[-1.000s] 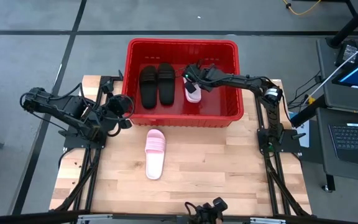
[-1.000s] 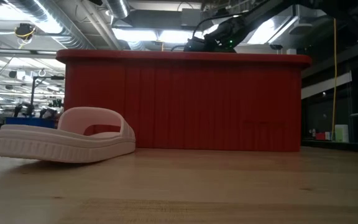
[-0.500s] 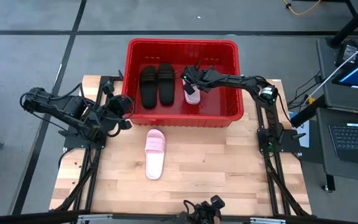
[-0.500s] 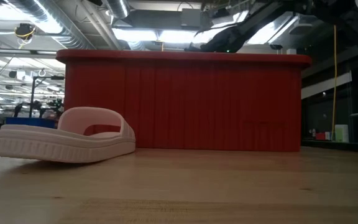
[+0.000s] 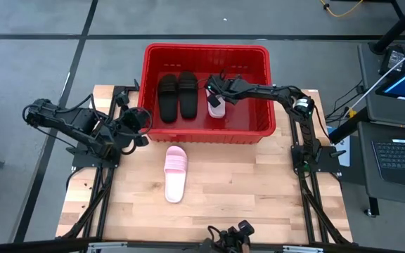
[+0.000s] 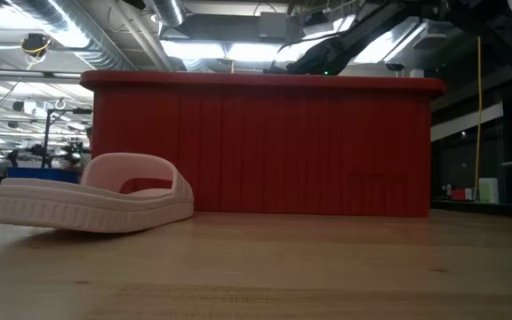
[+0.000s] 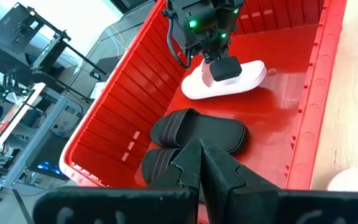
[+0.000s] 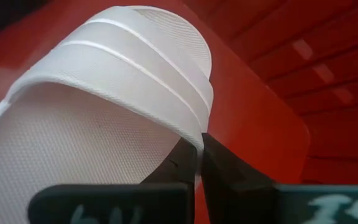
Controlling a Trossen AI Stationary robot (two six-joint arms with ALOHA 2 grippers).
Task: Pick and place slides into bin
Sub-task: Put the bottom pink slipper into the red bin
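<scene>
The red bin (image 5: pixel 207 49) stands at the table's far side. Two black slides (image 5: pixel 178 95) lie side by side on its floor at the left. My right gripper (image 5: pixel 215 95) reaches into the bin from the right and is shut on a pale pink slide (image 5: pixel 218 107) beside them. A second pink slide (image 5: pixel 175 173) lies sole down on the table in front of the bin. My left gripper (image 7: pixel 201 165) is shut and empty, just outside the bin's near left corner. My right gripper pinches the edge of the pink slide's wide strap (image 8: pixel 194 127) between its two fingers. The fingers (image 7: pixel 221 67) come from above, slanting down from the table's right. The slide sits about level, its sole on or just over the bin floor (image 7: pixel 272 118).
The bin's floor is bare to the right of the pink slide (image 5: pixel 248 112). The bin's tall near wall (image 6: pixel 265 147) stands between the table slide (image 6: pixel 96 191) and the inside. Bare wood (image 5: pixel 252 190) lies right of the table slide.
My right gripper has gone down a little in the bin, still shut on the pink slide beside the black slides.
</scene>
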